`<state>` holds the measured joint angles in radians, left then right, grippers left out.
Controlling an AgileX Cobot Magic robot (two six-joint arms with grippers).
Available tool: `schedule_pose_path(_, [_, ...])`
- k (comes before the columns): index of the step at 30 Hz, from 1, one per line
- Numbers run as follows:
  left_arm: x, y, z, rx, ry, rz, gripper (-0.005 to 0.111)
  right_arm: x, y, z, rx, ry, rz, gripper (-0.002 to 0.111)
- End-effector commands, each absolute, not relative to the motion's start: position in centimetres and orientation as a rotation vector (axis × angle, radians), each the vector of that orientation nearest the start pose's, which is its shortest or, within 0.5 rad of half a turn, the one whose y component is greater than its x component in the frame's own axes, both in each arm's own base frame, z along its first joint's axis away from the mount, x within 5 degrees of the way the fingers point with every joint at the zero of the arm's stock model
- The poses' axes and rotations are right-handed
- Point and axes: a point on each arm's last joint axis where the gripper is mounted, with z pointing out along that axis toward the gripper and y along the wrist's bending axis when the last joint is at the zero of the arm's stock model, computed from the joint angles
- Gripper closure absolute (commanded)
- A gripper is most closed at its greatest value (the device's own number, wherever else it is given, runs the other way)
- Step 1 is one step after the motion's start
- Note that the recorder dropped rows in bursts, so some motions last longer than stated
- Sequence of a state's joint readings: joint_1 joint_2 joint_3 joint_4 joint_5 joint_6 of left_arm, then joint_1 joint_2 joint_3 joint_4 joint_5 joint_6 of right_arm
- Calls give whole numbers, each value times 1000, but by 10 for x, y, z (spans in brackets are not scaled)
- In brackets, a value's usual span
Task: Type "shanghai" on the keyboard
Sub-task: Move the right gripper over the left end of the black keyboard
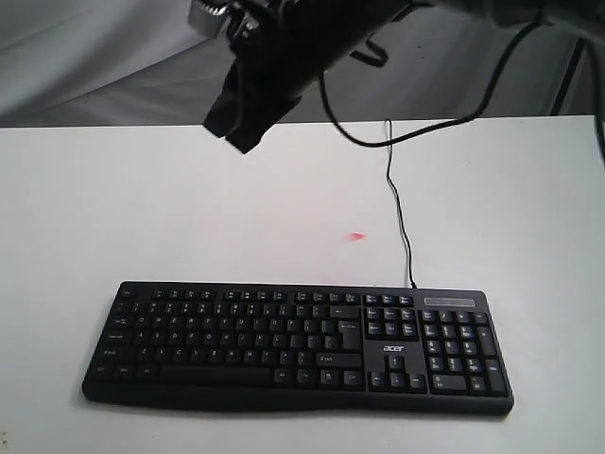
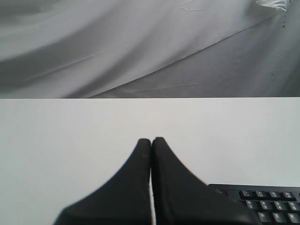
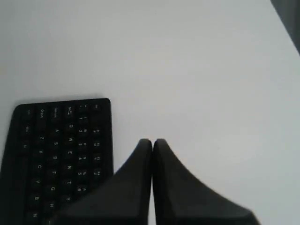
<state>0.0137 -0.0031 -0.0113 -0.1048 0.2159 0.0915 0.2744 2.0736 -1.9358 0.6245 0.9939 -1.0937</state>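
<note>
The black keyboard (image 1: 298, 345) lies along the front of the white table (image 1: 142, 208), with its number pad and "acer" logo at the right end. High over the table's back, my right gripper (image 1: 244, 140) hangs shut with nothing between its fingers. The right wrist view has that gripper (image 3: 152, 140) above bare table, beside the keyboard's (image 3: 61, 154) letter end. In its own view my left gripper (image 2: 151, 139) is shut and empty over the table, with a corner of the keyboard (image 2: 262, 201) off to one side. The exterior view does not take in the left gripper.
A thin black cable (image 1: 397, 208) runs from the keyboard's back edge toward the table's far edge. A small red mark (image 1: 355, 235) sits on the table behind the keyboard. Grey cloth (image 2: 117, 47) hangs behind the table.
</note>
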Motion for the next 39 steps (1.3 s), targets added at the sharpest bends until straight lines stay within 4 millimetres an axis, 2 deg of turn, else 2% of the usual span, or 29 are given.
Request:
schedule_pose_path(1, [55,-2,198,-4,1685,-24,106,439,206,271,-1387,1955,441,108])
schedule_pose_path(4, [55,-2,198,-4,1685,-24,106,429,231,248,-1461,1936,443,108])
schedule_pose_path(6, [55,-2,198,-4,1685,-24,106,422,238,232,-1490,1936,429,108])
schedule_pose_path(10, [55,-2,198,-4,1685,-24,106,407,247,198,-1524,1958,412,108])
schedule_pose_path(15, [55,-2,198,-4,1685,-24,106,391,254,176,-1508,1933,560,108])
schedule_pose_path(21, [55,-2,198,-4,1685,-24,106,379,257,162,-1497,1926,643,108])
schedule_pose_path(28, [55,-2,198,-4,1685,-24,106,375,265,154,-1509,1925,621,108])
schedule_pose_path(34, [55,-2,198,-4,1685,-24,106,372,281,141,-1491,1926,550,108])
schedule_pose_path(39, [55,-2,198,-4,1685,-24,106,374,280,135,-1494,1938,530,108])
